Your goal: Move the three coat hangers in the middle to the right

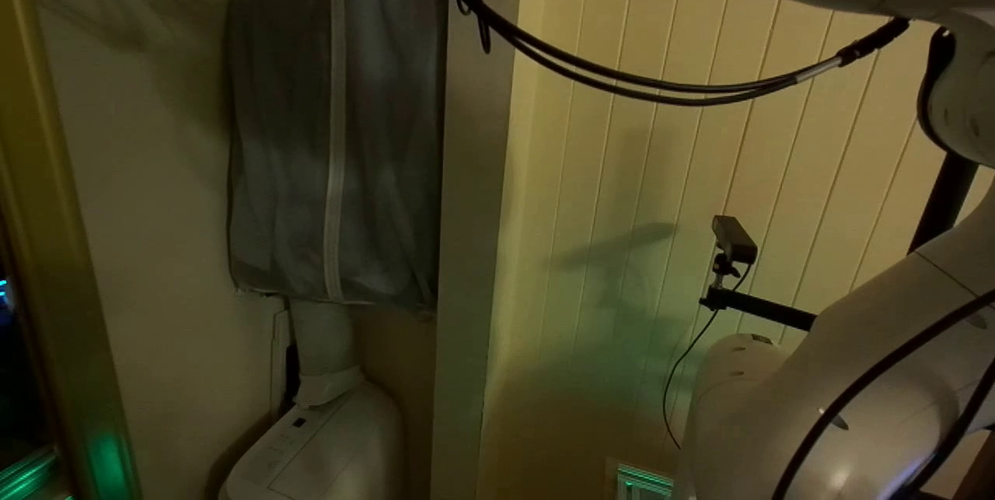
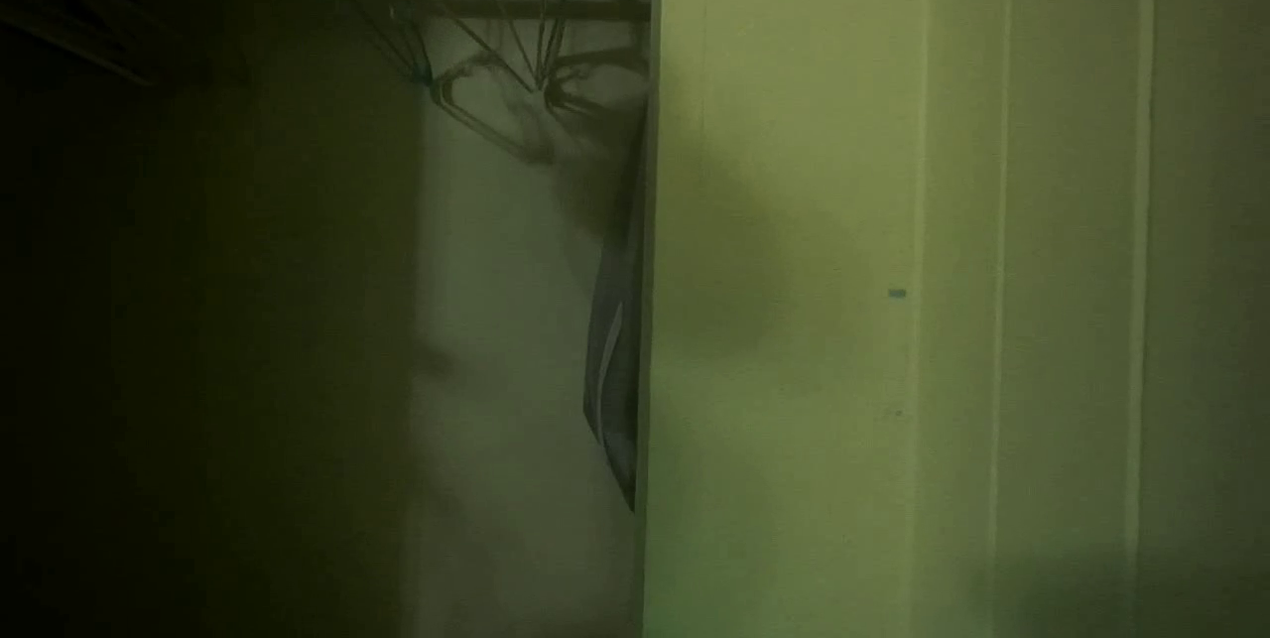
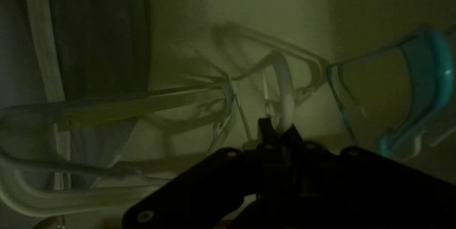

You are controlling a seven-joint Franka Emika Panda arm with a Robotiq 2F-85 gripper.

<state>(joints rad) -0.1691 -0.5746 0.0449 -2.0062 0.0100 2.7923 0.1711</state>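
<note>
"Your pincer (image 3: 279,131)?"
"I hold it clamped on a pale hanger (image 3: 286,86), at the curved end."
"And the rest?"
"In my wrist view, a teal hanger (image 3: 440,76) is right of it; left, other hangers (image 3: 82,198) cross before the grey bag (image 3: 96,36)."

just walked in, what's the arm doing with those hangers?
The robot arm is at work on a pale hanger: in the wrist view the pincer looks closed on it. A teal hanger is to its right there; other pale hangers are to its left, in front of the grey garment bag. The job is shifting hangers right; it's too dark to say whether the grip takes in more than one.
</note>
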